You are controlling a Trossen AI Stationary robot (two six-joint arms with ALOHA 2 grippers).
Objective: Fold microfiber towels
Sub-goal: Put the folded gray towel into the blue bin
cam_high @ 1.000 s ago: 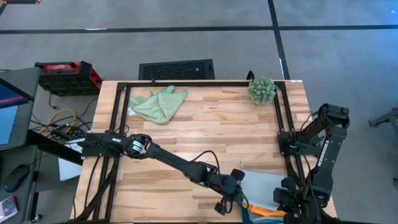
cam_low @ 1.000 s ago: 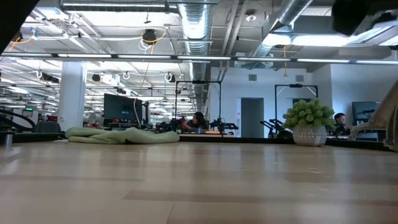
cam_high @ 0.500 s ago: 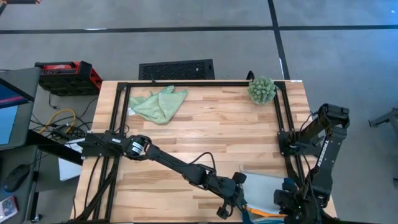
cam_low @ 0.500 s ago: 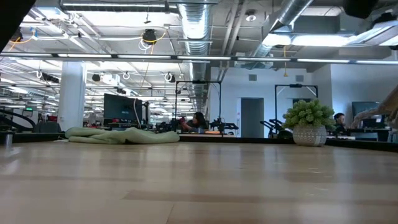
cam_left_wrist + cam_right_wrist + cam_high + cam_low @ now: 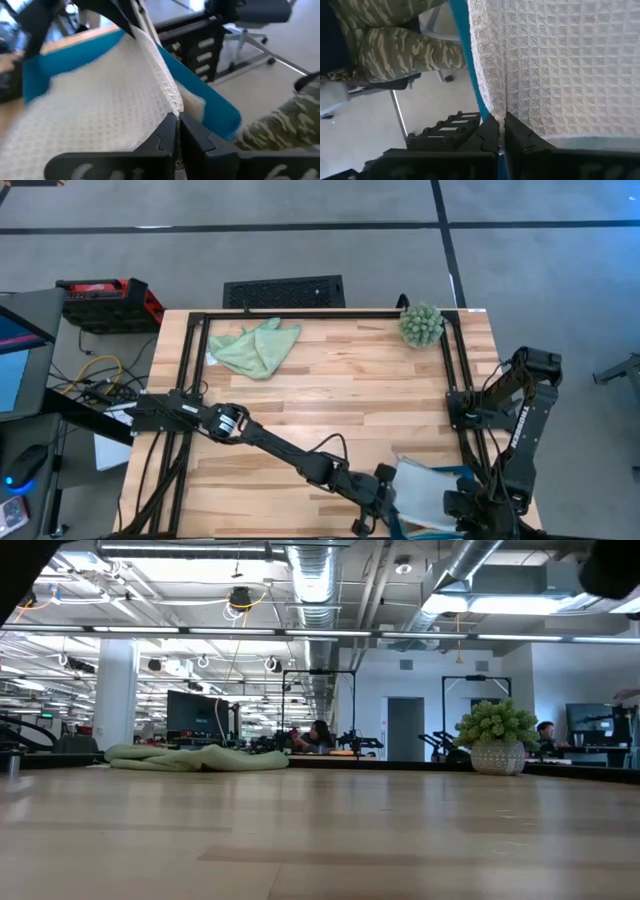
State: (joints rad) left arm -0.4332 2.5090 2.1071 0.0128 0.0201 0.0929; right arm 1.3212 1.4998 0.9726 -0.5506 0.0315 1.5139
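A pale waffle-weave towel [image 5: 428, 492] lies spread over the teal tray [image 5: 402, 526] at the table's near right corner. My left gripper [image 5: 386, 504] is shut on its left side and my right gripper [image 5: 463, 502] on its right side. A light green towel [image 5: 256, 347] lies crumpled flat on the table at the far left; it also shows in the low view [image 5: 195, 757]. The orange towel is hidden, and I see no fourth towel. My left gripper pinches the pale towel's edge [image 5: 172, 106] between its two shut fingers, coming from the table's left. The cloth spreads away from the fingers over the teal tray [image 5: 210, 102]. My right gripper pinches the pale towel's edge [image 5: 501, 102] between its two shut fingers. The cloth spreads flat away from the fingers, beside a teal strip of the tray [image 5: 464, 47].
A spiky green ball plant [image 5: 421, 324] in a pot stands at the far right corner; it also shows in the low view [image 5: 496, 736]. A black frame [image 5: 320, 315] runs along the table's edges. A person in camouflage trousers [image 5: 395, 50] sits beyond the near edge. Bare wood lies mid-table.
My left gripper has moved toward the table's right and near edges. The pale towel has shifted toward the near edge with it and now covers the orange towel that showed on the tray before.
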